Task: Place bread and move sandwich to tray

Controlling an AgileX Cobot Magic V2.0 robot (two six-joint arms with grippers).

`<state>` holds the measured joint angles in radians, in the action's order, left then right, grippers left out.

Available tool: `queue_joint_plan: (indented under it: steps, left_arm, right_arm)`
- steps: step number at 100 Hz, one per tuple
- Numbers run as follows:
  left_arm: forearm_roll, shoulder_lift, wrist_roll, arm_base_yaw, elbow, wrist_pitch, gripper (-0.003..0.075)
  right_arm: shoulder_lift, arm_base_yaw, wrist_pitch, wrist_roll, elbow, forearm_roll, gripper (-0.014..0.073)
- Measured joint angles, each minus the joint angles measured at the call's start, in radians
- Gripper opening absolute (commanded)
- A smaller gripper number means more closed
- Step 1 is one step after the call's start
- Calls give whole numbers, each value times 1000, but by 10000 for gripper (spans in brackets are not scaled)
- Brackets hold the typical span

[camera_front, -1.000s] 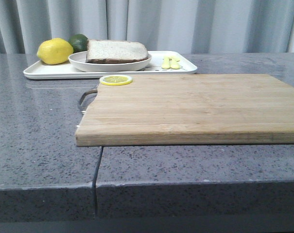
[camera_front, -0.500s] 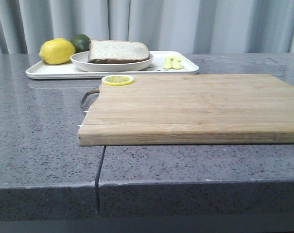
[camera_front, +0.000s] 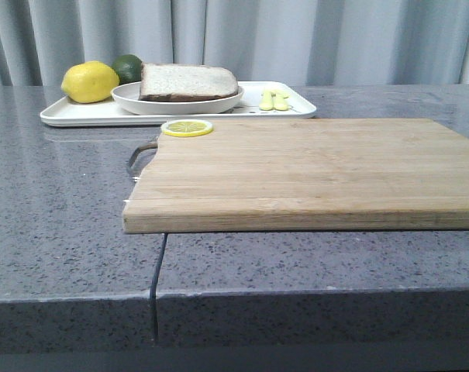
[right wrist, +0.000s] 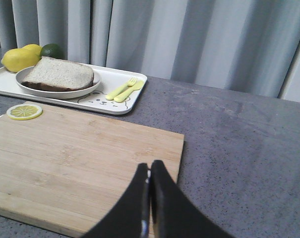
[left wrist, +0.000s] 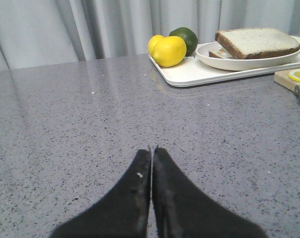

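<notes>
Both grippers are closed on nothing: the left gripper (left wrist: 152, 151) hangs over bare table toward the left edge, and the right gripper (right wrist: 150, 168) hangs over the near right part of the board (camera_front: 312, 170), a pose that reads as arms parked clear, probably because the work is finished. The sandwich (camera_front: 189, 81) sits on its plate (camera_front: 133, 99), and the plate rests inside the tray (camera_front: 71, 115) at the table's far left corner. The top slice covers whatever lies under it, so no egg shows, while a lemon (camera_front: 90, 81) and a lime (camera_front: 128, 67) share the tray's left end and a lemon slice (camera_front: 187, 128) lies on the board's far left corner.
</notes>
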<state>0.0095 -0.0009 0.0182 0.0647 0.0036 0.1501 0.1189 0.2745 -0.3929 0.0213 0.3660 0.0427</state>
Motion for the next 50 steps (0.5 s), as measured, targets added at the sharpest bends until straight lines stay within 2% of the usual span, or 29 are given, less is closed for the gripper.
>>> queue_joint_plan:
  steps: [50]
  left_arm:
    - [2,-4,-2,-2,0,28,-19]
  right_arm:
    - [0,0,0,0,0,0,-116]
